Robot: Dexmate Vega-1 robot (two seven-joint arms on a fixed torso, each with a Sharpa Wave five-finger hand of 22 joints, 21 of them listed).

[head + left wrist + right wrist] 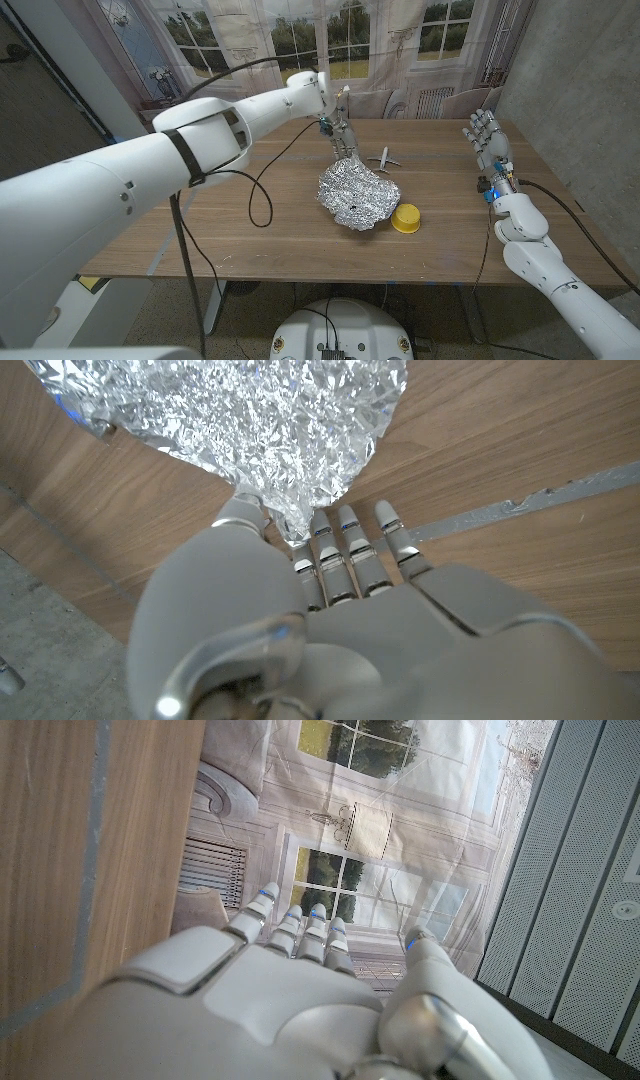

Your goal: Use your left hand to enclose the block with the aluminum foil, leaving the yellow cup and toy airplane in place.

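A crumpled sheet of aluminum foil [357, 195] lies bunched in a mound at the table's middle; the block is hidden, and I cannot tell if it is beneath. My left hand [340, 132] reaches over from the left to the foil's far edge. In the left wrist view the left hand [330, 620] is opening at a corner of the foil [230, 420], its fingertips touching it. The yellow cup [406, 218] lies just right of the foil, close to it. The small white toy airplane [384, 160] sits behind the foil. My right hand [487, 140] is raised at the right, fingers spread, holding nothing.
A black cable [262, 190] from the left arm loops over the wooden table [200, 240] left of the foil. A window backdrop stands behind the table. In the right wrist view the right hand [300, 1000] is beside the table's edge [100, 820].
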